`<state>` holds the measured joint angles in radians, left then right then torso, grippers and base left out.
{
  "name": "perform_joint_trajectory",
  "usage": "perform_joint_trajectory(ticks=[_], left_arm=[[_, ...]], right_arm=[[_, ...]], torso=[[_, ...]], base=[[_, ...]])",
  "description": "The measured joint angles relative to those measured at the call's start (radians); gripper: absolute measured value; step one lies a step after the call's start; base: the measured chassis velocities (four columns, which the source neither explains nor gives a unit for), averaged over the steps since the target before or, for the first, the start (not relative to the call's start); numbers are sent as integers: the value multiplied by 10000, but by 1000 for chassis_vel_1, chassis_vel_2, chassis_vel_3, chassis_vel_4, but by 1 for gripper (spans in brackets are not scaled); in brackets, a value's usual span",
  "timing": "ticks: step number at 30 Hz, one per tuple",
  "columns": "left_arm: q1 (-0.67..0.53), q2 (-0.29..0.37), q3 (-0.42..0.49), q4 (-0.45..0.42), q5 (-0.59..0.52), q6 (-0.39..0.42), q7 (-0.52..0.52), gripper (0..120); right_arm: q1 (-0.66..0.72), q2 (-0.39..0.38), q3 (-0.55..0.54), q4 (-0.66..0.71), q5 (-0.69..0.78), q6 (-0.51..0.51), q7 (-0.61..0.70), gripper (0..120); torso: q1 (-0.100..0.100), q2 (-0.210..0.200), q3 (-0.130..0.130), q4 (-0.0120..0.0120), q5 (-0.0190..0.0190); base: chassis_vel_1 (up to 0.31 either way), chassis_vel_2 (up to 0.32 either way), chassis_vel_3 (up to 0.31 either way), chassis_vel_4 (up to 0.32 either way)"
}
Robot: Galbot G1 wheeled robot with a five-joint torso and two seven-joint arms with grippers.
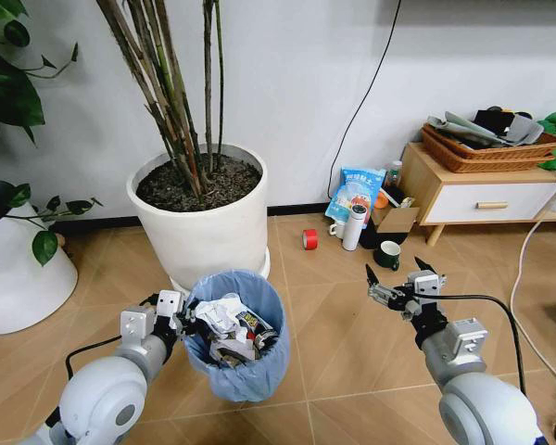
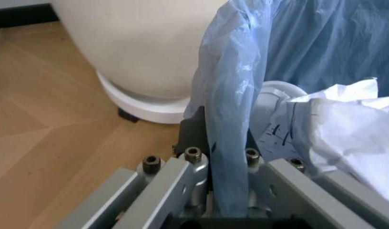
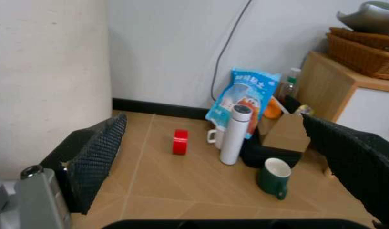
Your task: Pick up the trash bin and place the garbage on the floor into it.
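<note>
Gripping: the left gripper pinches the bag-lined rim of the trash bin; its fingers are pressed on the blue plastic.
Bin: is held in front of the big white plant pot.
Garbage: the garbage, crumpled white paper and a dark printed wrapper, fills the bin; the wrapper's print is too small to read.
Paper: faint blue pen marks, illegible.
Right gripper: the right gripper hangs over bare floor, jaws spread wide.
Beyond: red tape roll, white bottle, dark mug, blue snack bag with unreadable characters.
</note>
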<state>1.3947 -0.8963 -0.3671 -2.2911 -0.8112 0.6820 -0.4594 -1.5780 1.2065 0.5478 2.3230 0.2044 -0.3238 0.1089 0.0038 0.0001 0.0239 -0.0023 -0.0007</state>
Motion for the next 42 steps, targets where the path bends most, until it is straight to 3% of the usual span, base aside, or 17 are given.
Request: perform_joint_trajectory(ticks=[32,42], left_arm=[[168,113,-88,-252,-46,-16,-23,0],[214,124,-113,-324,-68,-22,-30,0]], right_arm=[[-375,58,-108,220,-232,104,1,100],[-471,158,-206,272,-341,52,30,100]], torso=[[1,-1,0,1,-1],[2,-1,1,0,1]], base=[[140,143,-143,-143],[96,38,-99,-35]])
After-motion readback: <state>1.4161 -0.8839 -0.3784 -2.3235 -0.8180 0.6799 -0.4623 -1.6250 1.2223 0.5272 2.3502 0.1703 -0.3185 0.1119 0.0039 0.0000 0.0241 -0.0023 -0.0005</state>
